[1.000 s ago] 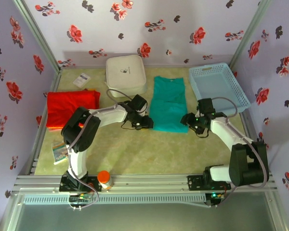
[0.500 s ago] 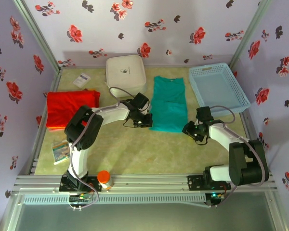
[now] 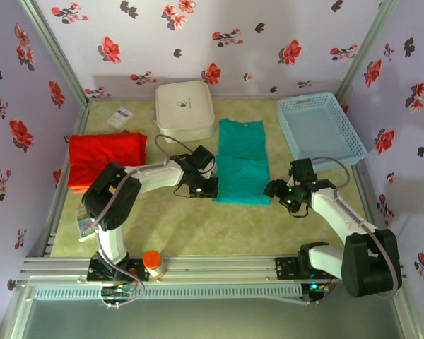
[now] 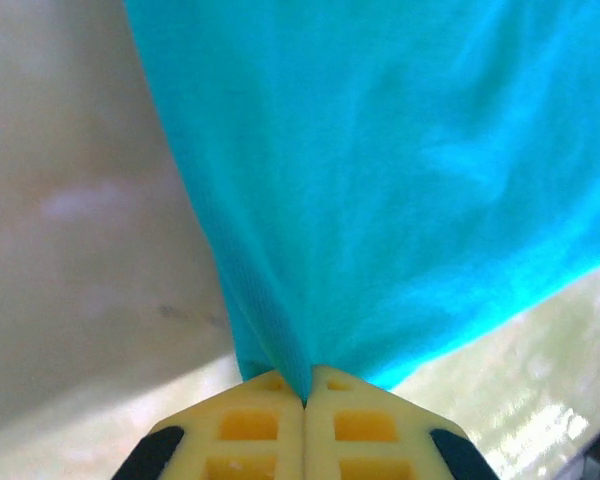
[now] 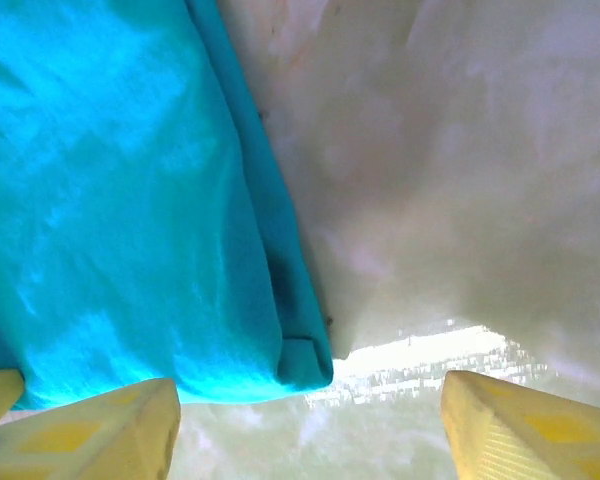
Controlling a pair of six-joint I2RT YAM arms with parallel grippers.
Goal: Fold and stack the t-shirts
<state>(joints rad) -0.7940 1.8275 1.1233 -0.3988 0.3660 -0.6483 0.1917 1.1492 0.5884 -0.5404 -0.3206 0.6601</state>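
The teal-green t-shirt (image 3: 242,161) lies folded lengthwise in the middle of the table. My left gripper (image 3: 210,189) is at its near left corner. In the left wrist view, that gripper (image 4: 305,388) is shut on a pinched fold of the teal cloth (image 4: 380,180). My right gripper (image 3: 272,189) is at the near right corner. The right wrist view has it (image 5: 310,415) open, with the shirt's folded corner (image 5: 300,362) just ahead of the fingers and nothing between them. The red t-shirt (image 3: 106,157) lies folded at the left.
A white rounded-square box (image 3: 184,107) stands at the back, beside the teal shirt's collar. A light-blue basket (image 3: 319,127) sits at the back right. An orange-capped bottle (image 3: 152,261) and a small packet (image 3: 87,222) are near the left arm's base, and a card (image 3: 119,116) lies at the back left.
My left gripper closed on the teal shirt's near left corner and drew it nearer and leftward. The right gripper's jaws narrowed, then opened wider beside the near right corner.
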